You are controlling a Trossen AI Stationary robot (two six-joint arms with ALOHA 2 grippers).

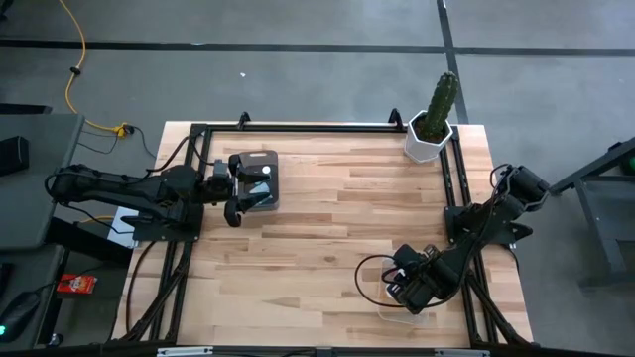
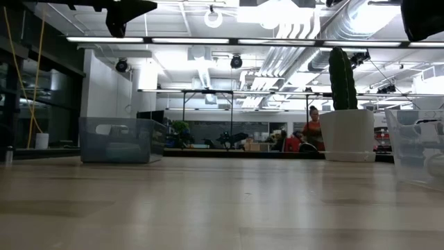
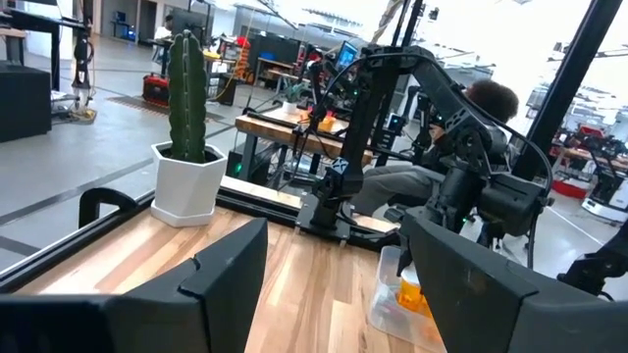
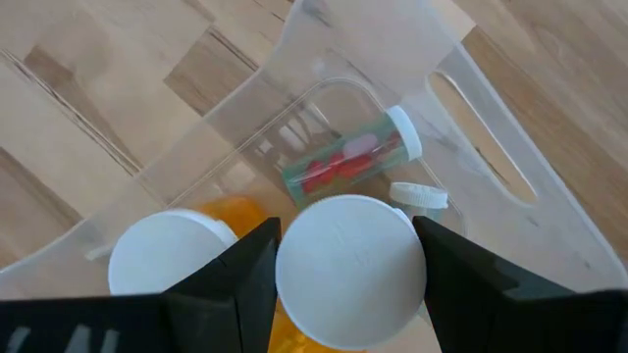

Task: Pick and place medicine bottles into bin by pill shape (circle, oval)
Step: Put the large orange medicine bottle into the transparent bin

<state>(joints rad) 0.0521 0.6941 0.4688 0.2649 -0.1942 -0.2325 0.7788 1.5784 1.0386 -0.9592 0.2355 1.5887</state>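
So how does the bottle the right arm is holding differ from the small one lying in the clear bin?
The held bottle shows a wide white cap, end-on between the right end effector fingers; the small bottle has a much smaller white cap. The held bottle is off the floor of the clear bin, while the small one lies on its side there. The small bottle shows red and pale contents; the held one's are hidden. Both are white-capped.

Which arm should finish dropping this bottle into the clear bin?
Right. The right gripper already holds a white-capped bottle directly over the clear bin. The left gripper is open across the table, over the grey bin.
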